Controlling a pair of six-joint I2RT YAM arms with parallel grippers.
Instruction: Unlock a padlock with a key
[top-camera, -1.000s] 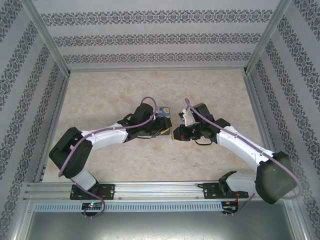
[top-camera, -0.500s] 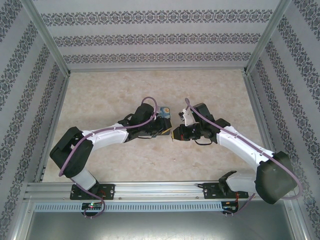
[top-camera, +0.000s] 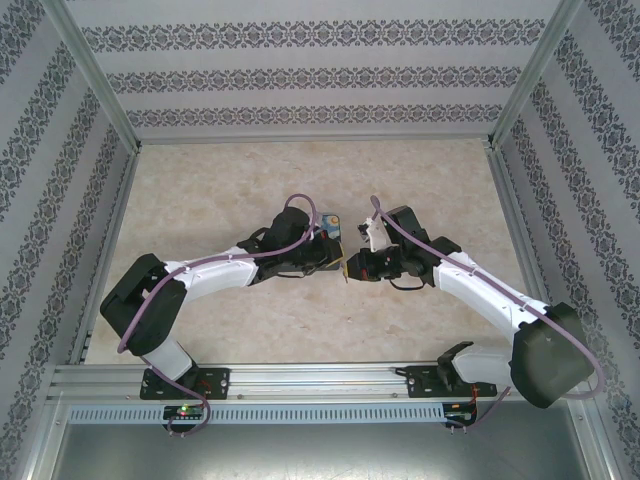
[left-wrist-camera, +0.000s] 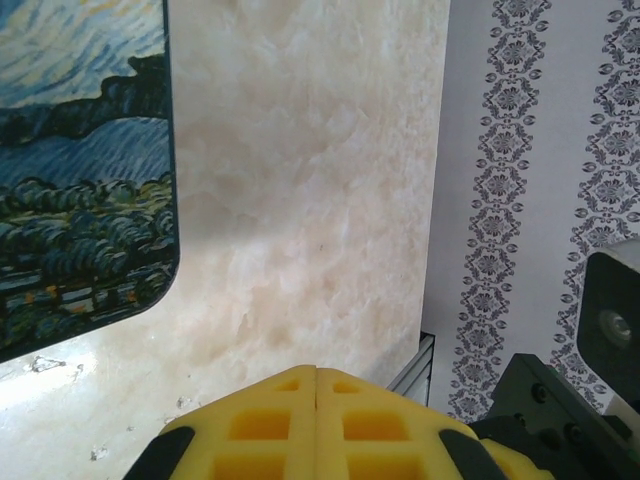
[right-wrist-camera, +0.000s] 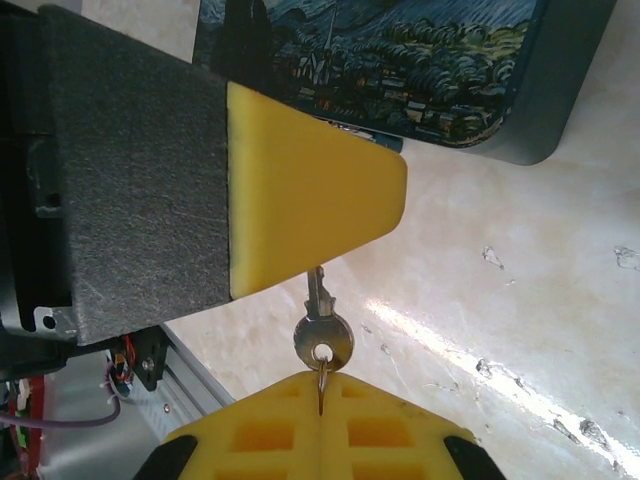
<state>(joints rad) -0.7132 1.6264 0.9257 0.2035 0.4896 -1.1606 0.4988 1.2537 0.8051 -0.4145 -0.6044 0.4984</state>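
Key (right-wrist-camera: 321, 325) points blade-first toward padlock (right-wrist-camera: 420, 50) (head at right gripper (right-wrist-camera: 320, 380)).

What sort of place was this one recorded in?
Likely a staged robot test cell, not a real room: patterned wallpaper panels, a marble-look tabletop, and two robot arms bolted to an aluminium rail.

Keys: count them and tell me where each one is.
1. The key is pinched in the right claw, blade pointing toward the padlock. Others may be hidden.
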